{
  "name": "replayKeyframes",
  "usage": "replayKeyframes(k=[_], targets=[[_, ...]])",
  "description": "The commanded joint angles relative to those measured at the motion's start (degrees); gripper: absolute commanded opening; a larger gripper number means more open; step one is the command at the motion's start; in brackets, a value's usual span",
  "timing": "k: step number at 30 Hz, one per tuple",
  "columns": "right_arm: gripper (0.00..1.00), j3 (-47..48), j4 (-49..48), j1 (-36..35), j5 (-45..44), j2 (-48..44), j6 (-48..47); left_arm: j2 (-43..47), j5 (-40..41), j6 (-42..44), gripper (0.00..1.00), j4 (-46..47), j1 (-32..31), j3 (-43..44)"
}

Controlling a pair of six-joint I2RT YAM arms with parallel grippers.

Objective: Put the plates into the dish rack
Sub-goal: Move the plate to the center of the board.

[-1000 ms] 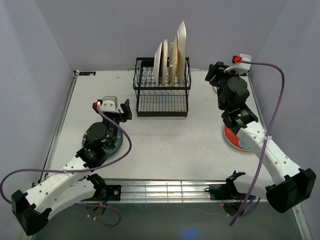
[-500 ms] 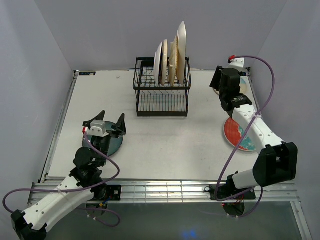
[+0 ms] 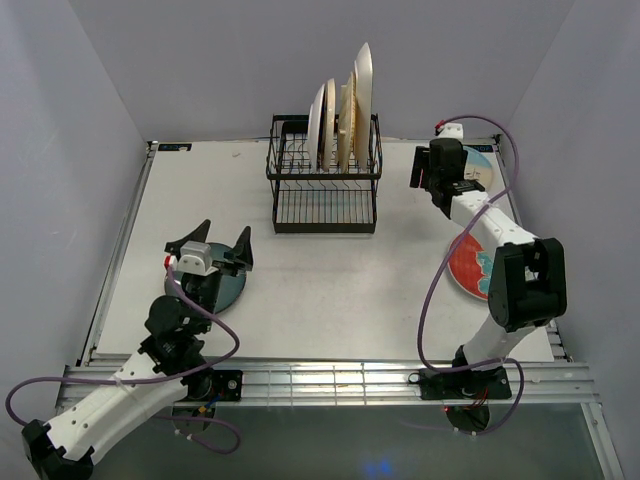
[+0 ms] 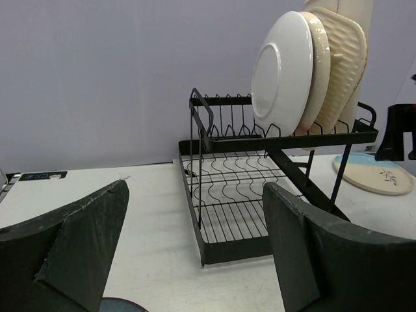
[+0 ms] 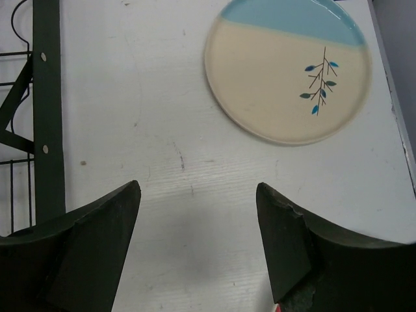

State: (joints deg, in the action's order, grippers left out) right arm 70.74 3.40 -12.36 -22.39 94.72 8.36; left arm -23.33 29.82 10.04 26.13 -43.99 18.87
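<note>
**Some plates racked, three flat on counter, both hands empty**

The racked plates (image 3: 340, 125) stand on edge in the right-hand slots of the dish rack (image 3: 323, 190)'s upper tier, looks like four. They are packed close, so the left slots stay free for the rest.

Three plates lie flat on the counter (image 3: 340, 280):
- The sprig plate (image 5: 288, 71) sits at the far right, well apart from the rack.
- The red floral plate (image 3: 470, 268) is nearer on the right.
- The dark teal plate (image 3: 225, 290) is near left.

The right hand (image 5: 196, 195) hangs above bare counter just short of the sprig plate. Its jaws are spread wide and hold nothing, likely lining up for a rim pick.

The left hand (image 3: 215, 242) is also wide open and empty. It is raised over the teal plate and faces the rack.
</note>
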Motion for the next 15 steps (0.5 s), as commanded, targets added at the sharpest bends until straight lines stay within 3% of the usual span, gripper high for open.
replayKeyframes(k=[1, 15], targets=[[0.78, 5.28, -0.86, 0.14, 0.34, 3.18, -5.89, 1.18, -1.52, 0.42, 0.94, 0.33, 0.22, 0.2], [0.82, 18.11, 2.66, 4.97, 3.93, 19.62, -17.24, 0.48, -3.63, 0.5, 0.94, -0.38, 0.22, -0.33]])
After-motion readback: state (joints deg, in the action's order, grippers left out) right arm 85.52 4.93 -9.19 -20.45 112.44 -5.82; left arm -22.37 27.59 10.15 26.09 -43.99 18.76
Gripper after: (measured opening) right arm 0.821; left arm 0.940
